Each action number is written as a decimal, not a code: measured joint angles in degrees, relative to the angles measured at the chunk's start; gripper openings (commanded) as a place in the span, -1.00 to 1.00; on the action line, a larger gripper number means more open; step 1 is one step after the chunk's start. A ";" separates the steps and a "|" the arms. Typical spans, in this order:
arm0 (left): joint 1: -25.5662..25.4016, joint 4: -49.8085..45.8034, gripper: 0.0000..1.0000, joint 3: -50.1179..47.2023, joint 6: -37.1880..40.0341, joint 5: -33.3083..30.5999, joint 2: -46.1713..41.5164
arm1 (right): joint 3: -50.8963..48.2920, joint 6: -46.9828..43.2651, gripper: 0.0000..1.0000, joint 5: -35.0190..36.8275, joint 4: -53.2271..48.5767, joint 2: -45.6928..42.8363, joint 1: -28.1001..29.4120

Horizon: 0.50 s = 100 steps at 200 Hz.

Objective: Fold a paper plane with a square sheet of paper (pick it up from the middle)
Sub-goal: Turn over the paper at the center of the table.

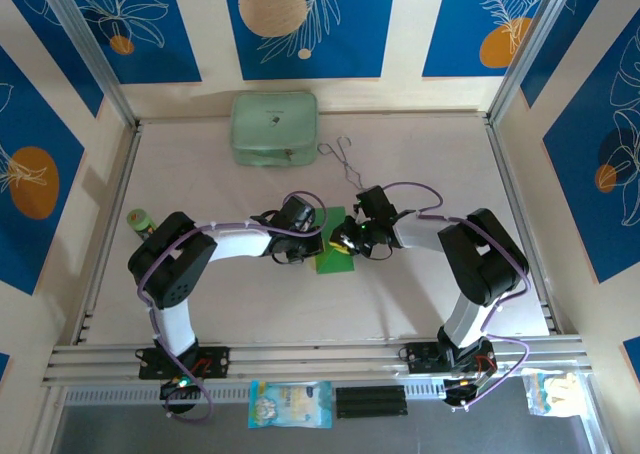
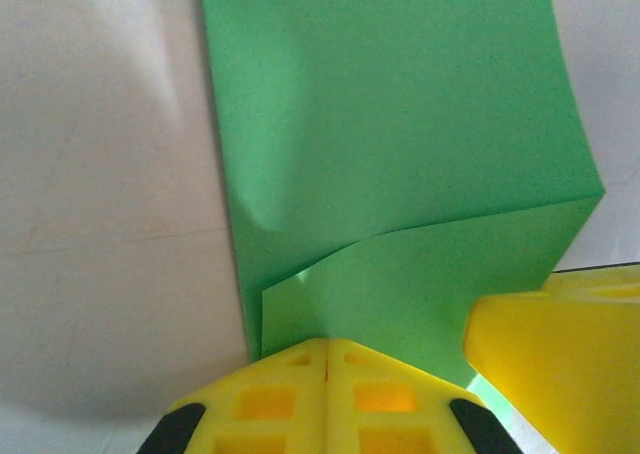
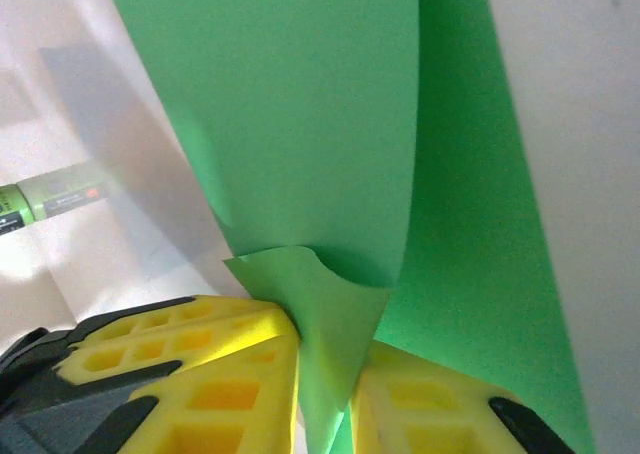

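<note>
Left gripper (image 2: 326, 359) pinches the square sheet of paper (image 2: 400, 124) tight and right gripper is still closing on it — from opposite sides, its length pointing at the mint case (image 1: 274, 126).

left gripper (image 2: 327, 362): yellow fingers pressed together on near edge of green paper sheet (image 2: 400, 124) | sheet: curled, flap overlapping | another yellow finger (image 2: 560, 364): in front of sheet's lower right | pale table (image 2: 100, 224)

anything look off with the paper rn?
Yes. The square sheet of paper is buckled, not flat: it curls up where the right end effector is closing on it, with a crumpled lip there. Left wrist view shows a soft dent near its left edge.
</note>
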 measured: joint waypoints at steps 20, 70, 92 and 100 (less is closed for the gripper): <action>0.11 0.00 -0.87 -0.07 -0.20 0.22 -0.15 | -1.01 0.24 -0.75 -0.22 1.49 0.00 -0.02; 2.93 -1.38 -0.48 -0.98 1.03 1.92 -2.60 | -1.60 -0.55 -0.95 -0.20 2.03 -0.02 -0.37; 5.95 -1.51 0.01 -3.02 1.88 4.15 -6.91 | -1.60 -1.40 -0.96 -0.26 2.05 -1.03 -0.87; 7.26 -1.20 0.20 -3.80 1.64 5.22 -8.90 | -1.60 -1.77 -0.96 -0.59 2.14 -2.03 -1.27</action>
